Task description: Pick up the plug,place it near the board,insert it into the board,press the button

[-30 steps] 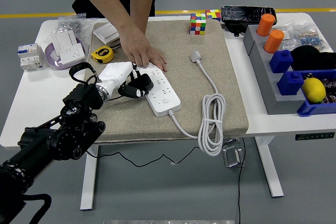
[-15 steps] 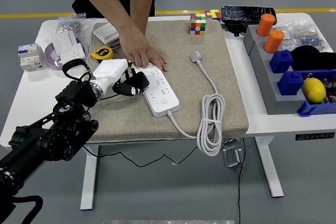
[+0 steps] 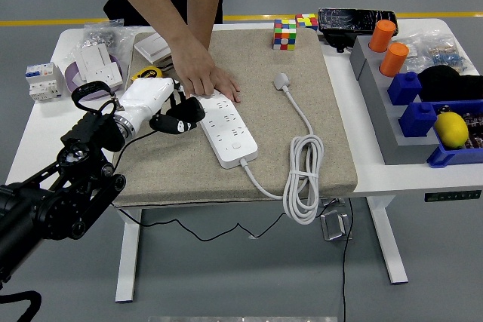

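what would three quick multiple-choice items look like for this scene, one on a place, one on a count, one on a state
1. Where does the person's hand rest?
A. on the far end of the power strip
B. on the puzzle cubes
C. on the lemon

2. How many orange cylinders stand in the grey holder at the right?
A. one
B. two
C. four

3. What state is the white plug in?
A. plugged into the strip
B. held by the left hand
C. lying loose on the mat

Answers: 1 A, the palm presses the strip's far end. 2 B, two orange tops show side by side. 3 C, it lies on the mat right of the strip, untouched.
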You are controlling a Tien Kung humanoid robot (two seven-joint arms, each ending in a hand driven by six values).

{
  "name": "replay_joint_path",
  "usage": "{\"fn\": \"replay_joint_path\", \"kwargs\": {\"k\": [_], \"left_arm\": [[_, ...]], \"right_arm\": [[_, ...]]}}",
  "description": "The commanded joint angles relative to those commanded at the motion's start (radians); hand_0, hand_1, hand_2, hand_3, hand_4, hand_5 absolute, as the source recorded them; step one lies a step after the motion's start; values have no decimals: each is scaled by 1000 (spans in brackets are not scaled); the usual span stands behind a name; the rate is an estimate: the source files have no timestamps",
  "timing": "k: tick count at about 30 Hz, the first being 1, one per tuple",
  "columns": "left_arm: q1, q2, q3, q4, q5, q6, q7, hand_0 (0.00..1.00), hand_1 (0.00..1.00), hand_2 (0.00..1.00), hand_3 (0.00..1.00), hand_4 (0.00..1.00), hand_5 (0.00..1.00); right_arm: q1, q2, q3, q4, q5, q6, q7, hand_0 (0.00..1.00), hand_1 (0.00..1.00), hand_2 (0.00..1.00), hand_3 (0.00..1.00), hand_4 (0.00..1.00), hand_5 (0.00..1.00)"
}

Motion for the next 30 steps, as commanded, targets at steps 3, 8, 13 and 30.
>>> {"fn": "replay_joint_path", "kwargs": {"k": [3,8,13,30], "left_arm": [[4,10,-7,40,20,19,-6,387,180,188,258,371,151],[10,6,-20,125,21,56,-24,388,189,197,273,415,181],[16,1,-26,156,8,63,-33,392,205,212,292,460,202],[11,1,-45,157,-69,13,-80,741,869,835,833,998,748]], "right_arm": [[0,0,1,1,-1,0,0,847,762,734,764,998,998],[-2,0,0,1,-2,-1,-1,847,762,734,765,998,998],[-2,-1,-1,1,-1,-1,-1,847,763,734,765,998,998],[5,0,1,2,3,-3,1,847,763,734,766,998,998]]}}
